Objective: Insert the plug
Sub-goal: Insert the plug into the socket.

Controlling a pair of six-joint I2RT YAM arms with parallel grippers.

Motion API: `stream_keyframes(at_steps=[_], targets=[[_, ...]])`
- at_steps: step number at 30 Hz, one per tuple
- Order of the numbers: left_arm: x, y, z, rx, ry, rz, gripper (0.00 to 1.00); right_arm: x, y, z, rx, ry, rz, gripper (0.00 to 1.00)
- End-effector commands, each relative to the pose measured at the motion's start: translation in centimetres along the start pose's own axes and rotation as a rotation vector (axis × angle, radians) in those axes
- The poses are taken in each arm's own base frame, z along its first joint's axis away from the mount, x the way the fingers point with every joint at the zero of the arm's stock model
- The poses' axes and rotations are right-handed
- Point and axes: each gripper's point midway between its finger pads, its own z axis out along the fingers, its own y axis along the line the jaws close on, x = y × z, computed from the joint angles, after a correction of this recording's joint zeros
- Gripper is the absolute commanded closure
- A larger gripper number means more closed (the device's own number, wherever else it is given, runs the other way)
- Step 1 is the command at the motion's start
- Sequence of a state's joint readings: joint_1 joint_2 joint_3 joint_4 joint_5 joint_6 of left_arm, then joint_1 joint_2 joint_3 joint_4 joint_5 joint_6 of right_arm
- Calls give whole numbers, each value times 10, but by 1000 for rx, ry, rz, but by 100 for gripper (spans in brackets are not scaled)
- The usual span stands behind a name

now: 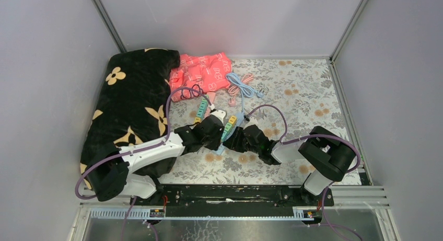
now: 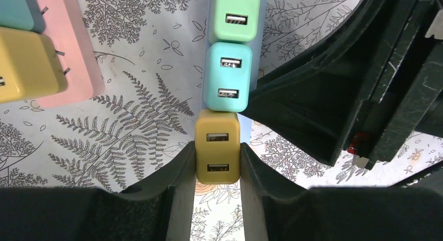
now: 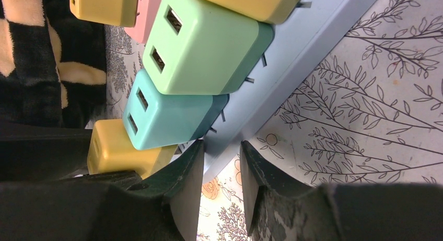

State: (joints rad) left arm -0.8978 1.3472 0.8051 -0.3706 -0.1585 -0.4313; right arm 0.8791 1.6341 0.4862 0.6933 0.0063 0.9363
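Observation:
A yellow plug (image 2: 218, 152) with two USB ports sits at the near end of a light-blue power strip (image 3: 292, 58), in line with a teal plug (image 2: 228, 76) and a green plug (image 2: 235, 16). My left gripper (image 2: 217, 165) is shut on the yellow plug, one finger pressed to each side. In the right wrist view the yellow plug (image 3: 112, 149) shows low beside the teal one, and my right gripper (image 3: 222, 157) is part open around the end of the power strip. From above, both grippers meet at the strip (image 1: 230, 128) in the middle of the table.
A pink power strip (image 2: 73, 47) carrying more plugs lies just left of the blue one. A black flowered cushion (image 1: 130, 100) fills the left side, a red pouch (image 1: 201, 71) and coiled cables (image 1: 240, 87) lie at the back. Walls enclose three sides.

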Motion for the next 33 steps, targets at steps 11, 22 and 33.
stream_keyframes(at_steps=[11,22,33], targets=[[4,-23,13,51,17,7,100,11,-5,3,24,40,-39,62],[15,-11,18,-19,55,29,100,11,-5,3,24,42,-42,62],[27,-4,24,-64,103,35,100,16,-11,6,36,59,-46,62]])
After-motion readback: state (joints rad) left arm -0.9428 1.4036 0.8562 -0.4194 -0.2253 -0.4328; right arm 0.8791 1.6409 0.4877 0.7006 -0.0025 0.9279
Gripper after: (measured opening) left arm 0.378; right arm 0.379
